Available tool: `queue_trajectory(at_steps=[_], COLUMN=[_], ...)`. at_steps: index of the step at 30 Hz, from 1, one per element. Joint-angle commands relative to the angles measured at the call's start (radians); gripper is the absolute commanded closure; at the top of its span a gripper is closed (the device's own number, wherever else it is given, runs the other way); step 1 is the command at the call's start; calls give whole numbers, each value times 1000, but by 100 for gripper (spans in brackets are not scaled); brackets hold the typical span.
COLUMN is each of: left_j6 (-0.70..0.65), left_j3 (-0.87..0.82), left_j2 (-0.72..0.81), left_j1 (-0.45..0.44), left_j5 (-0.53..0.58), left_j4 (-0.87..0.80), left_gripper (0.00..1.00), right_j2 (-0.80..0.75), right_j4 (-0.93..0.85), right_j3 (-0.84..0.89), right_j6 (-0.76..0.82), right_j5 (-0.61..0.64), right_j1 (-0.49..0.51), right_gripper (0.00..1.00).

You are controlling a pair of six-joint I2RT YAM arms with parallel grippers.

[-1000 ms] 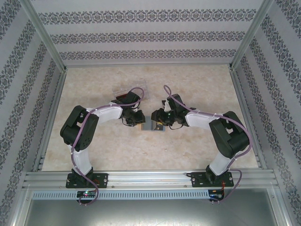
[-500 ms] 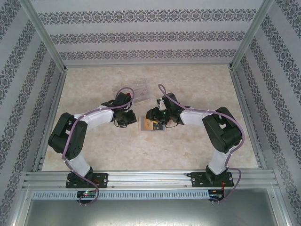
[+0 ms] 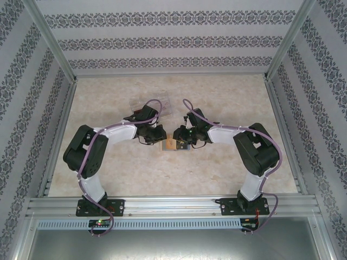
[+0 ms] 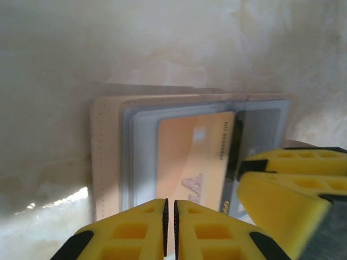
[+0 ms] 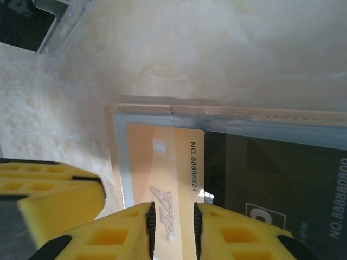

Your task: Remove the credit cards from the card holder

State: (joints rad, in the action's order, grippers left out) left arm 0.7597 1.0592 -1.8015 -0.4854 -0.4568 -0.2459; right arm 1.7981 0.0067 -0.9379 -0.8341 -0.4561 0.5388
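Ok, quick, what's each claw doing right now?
Left claw: shut at the card holder edge; whether it grips is unclear.
Right claw: slightly open over the orange card.

One card holder (image 3: 177, 144), open on one counter (image 3: 227, 179). Two credit cards in it: one orange-yellow card (image 4: 190, 157) on the left and one dark card (image 5: 271, 179) with pale marks on the right. One clear plastic box (image 3: 167, 104) on the far side. Two robot arms: one left arm (image 3: 89, 154) and one right arm (image 3: 260, 151).
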Motion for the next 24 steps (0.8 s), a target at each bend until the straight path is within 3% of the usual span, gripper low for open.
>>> queue_trajectory(at_steps=[1,13,19,24], left_j6=[1,-38,-39,-39], left_j3=[23,11,8,9], left_j2=[-43,-90,-104,-106], left_j1=[-7,-7,-7,-7], left_j5=[-4,87,66,63], left_j4=[-6,-98,-90,-90], left_gripper=[86,87,87,87], right_j2=[17,52,64,70], right_j4=[-40,-101,-23,-7], right_j3=[-19,-18,-21,-17], right_j6=[26,75,79,71], right_j5=[32,72,-61,-81], right_j1=[-8,-19,-25,-28], right_gripper=[72,69,71,73])
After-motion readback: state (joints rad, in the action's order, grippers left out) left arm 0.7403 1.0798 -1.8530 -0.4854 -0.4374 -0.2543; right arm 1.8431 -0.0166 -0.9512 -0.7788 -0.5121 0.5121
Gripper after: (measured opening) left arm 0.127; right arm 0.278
